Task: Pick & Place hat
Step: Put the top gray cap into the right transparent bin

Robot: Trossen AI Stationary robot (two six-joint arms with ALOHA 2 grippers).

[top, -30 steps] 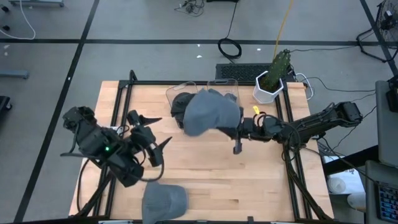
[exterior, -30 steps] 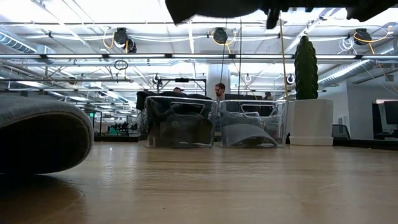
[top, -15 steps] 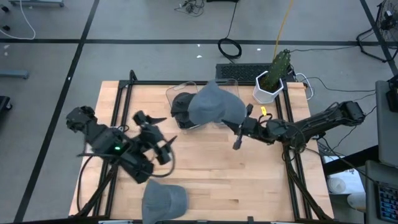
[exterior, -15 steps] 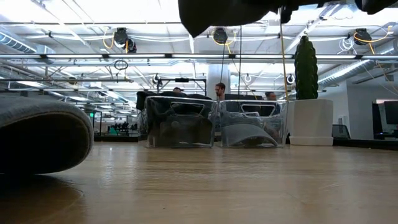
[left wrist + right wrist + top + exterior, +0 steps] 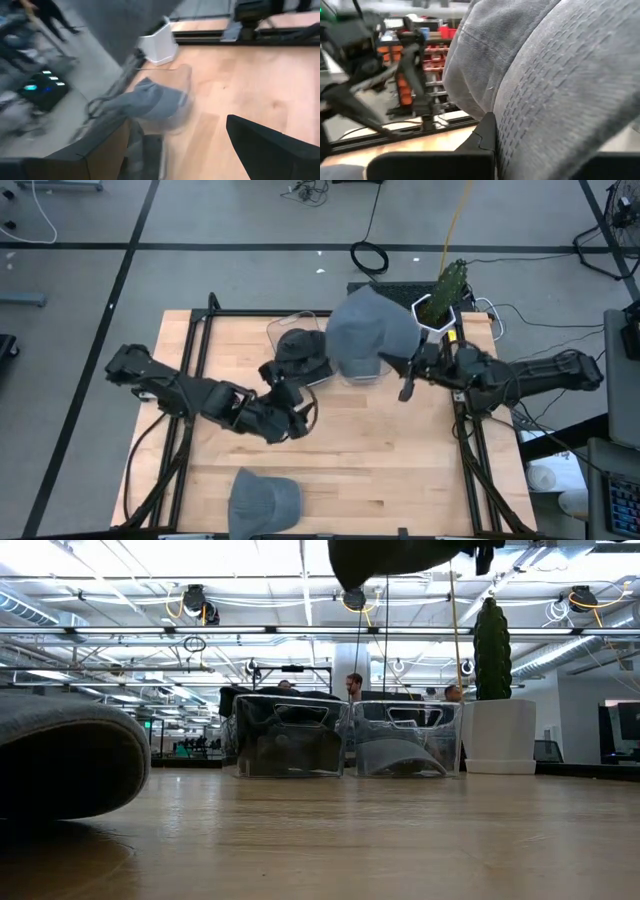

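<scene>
My right gripper is shut on a grey hat and holds it in the air over the right of two clear bins at the table's far edge. In the low view the hat shows at the top of the picture. That bin holds a grey hat; the left bin holds a dark hat. A second loose grey hat lies crown up at the near edge. My left gripper is open at the table's middle, pointing toward the bins, touching nothing. My right gripper holds the grey hat by its right-hand edge, coming level from the table's right. One dark finger lies against the cloth; the hat itself hides the rest of the contact. The hat is lifted clear above the bins.
A white pot with a green cactus stands at the far right corner, right beside the right bin. A black frame borders the table's left and right sides. Bare wood lies between the bins and the near hat. People show in the room behind.
My right gripper has carried the grey hat toward the far right, from above the gap between the bins to above the right bin. My left arm has reached from the table's left side toward the middle, and its gripper now points toward the bins.
</scene>
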